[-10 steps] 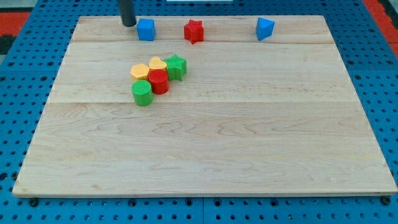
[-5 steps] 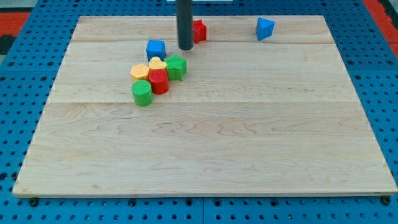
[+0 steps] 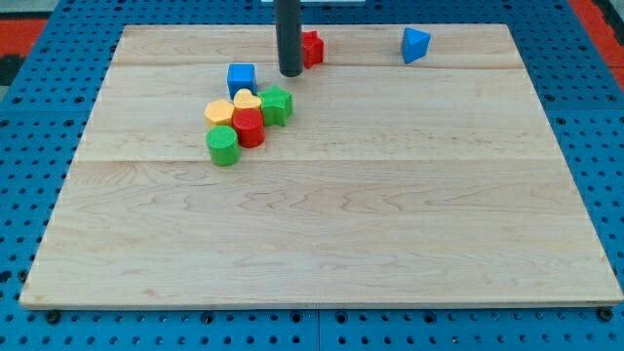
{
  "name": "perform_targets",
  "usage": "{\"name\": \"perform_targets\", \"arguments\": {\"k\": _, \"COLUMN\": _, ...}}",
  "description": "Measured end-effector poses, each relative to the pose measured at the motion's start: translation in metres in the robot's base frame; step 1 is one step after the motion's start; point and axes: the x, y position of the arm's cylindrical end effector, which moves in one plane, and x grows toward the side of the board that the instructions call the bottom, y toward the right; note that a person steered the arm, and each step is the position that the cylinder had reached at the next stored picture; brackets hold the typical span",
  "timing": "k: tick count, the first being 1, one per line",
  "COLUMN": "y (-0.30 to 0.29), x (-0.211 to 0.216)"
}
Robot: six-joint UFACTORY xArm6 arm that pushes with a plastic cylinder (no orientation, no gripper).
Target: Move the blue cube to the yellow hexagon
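Note:
The blue cube (image 3: 242, 78) sits on the wooden board just above the cluster of blocks at upper centre-left. The yellow hexagon (image 3: 218, 111) is at the cluster's left, slightly below and left of the cube, a small gap between them. My tip (image 3: 290, 72) rests on the board to the right of the blue cube, apart from it, and just left of the red star (image 3: 312, 48), which the rod partly hides.
The cluster also holds a yellow heart-like block (image 3: 247, 100), a green star (image 3: 277, 104), a red cylinder (image 3: 250, 128) and a green cylinder (image 3: 223, 145). A second blue block (image 3: 415, 44) sits near the board's top right edge.
The blue cube has moved down from the top edge to just above the cluster. My tip has swung from the cube's left to its right, beside the red star, then barely shifted.

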Motion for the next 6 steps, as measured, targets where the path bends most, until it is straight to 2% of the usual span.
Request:
{"name": "perform_targets", "arguments": {"k": 1, "y": -0.03, "x": 0.002}}
{"name": "perform_targets", "arguments": {"k": 2, "y": -0.057, "x": -0.016}}
{"name": "perform_targets", "arguments": {"k": 4, "y": -0.139, "x": -0.014}}
{"name": "perform_targets", "arguments": {"k": 6, "y": -0.102, "x": -0.02}}
